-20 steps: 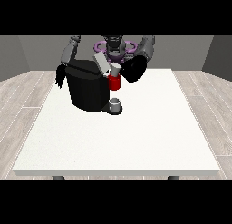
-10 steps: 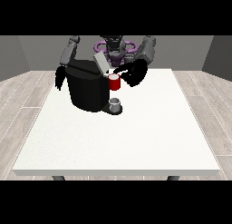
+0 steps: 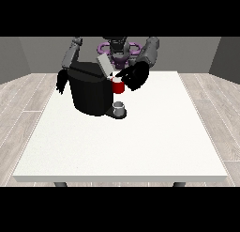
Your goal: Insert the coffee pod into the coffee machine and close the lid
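Black and boxy, the coffee machine (image 3: pixel 91 92) sits on the far left part of the white table (image 3: pixel 140 142), and I stand behind it, seen small at the top of the front view. Its lid (image 3: pixel 104 65) is a pale grey flap, tilted up and open above the machine's top. At the machine's front right corner there is a red thing at the machine (image 3: pixel 118 86). Below it, a grey thing (image 3: pixel 119 106) like a small cup rests on the machine's dark base.

My hand at the view's right (image 3: pixel 132 77) reaches in from behind and hovers just beside the red thing, over the machine's top right corner. It shows as a dark mass, and I cannot tell whether its fingers are curled or straight, or whether anything is in them. My hand at the view's left (image 3: pixel 61 81) hangs down at the machine's far side, off the table's edge, and its fingers look relaxed and hold nothing.

I judge that the insertion step is done, with the lid not yet closed. The next move, I think, calls for pressing the raised lid down flat.
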### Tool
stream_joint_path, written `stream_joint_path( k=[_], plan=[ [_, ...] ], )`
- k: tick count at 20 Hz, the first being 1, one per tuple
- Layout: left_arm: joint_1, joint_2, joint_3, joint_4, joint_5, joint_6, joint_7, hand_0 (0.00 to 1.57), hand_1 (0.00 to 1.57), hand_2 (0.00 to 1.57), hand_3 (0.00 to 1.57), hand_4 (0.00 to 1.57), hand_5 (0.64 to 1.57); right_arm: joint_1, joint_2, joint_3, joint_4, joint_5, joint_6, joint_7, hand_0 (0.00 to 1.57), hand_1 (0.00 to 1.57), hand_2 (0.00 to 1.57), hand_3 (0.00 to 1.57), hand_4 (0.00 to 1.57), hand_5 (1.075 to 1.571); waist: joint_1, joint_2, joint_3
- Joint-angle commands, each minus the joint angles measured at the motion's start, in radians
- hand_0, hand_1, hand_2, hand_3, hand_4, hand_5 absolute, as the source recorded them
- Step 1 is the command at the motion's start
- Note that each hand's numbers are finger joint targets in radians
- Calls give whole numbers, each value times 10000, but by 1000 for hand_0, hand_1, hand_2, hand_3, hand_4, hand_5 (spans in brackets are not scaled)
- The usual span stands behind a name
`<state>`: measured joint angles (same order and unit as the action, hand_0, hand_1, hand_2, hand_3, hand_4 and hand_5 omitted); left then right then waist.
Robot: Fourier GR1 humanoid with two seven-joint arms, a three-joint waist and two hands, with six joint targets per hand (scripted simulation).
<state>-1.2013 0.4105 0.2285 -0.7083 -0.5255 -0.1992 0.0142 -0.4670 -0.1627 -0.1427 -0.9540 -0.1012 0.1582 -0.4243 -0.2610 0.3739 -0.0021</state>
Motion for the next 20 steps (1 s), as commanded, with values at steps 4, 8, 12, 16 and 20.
stream_joint_path(
  k=[4, 8, 12, 16, 20],
  plan=[
    [1334, -1338, 203, -231, 920, -24, -1067, 0, 0, 0, 0, 0, 1571, 917, -3, -302, 576, -213, 174, -506, 0, 0, 0, 0, 201, 1571, 738, -896, 22],
    [2820, -2072, 296, -247, 1463, -223, -1978, 0, 0, 0, 0, 0, 1571, 1895, 92, -151, 279, -228, 418, -676, 0, 0, 0, 0, 268, 1571, 1103, -2197, 17],
    [4494, -2709, 562, -197, 2094, -432, -2810, 0, 0, 0, 0, 0, 1571, 2942, 372, 121, 146, -6, 193, -545, 0, 0, 0, 0, 168, 1571, 1741, -3491, 8],
    [6204, -2722, 898, -85, 2766, -1291, -4028, 0, 0, 0, 0, 144, 1571, 3624, 650, 559, -463, 214, 69, -273, 0, 0, 0, 0, 0, 1571, 2241, -4696, -1],
    [7852, -3097, 758, 117, 2898, -1790, -4109, 0, 0, 0, 0, 355, 1571, 4334, 953, 1354, -1283, 778, -221, 364, 0, 0, 0, 0, 0, 1571, 2421, -6441, 1]
  ],
)
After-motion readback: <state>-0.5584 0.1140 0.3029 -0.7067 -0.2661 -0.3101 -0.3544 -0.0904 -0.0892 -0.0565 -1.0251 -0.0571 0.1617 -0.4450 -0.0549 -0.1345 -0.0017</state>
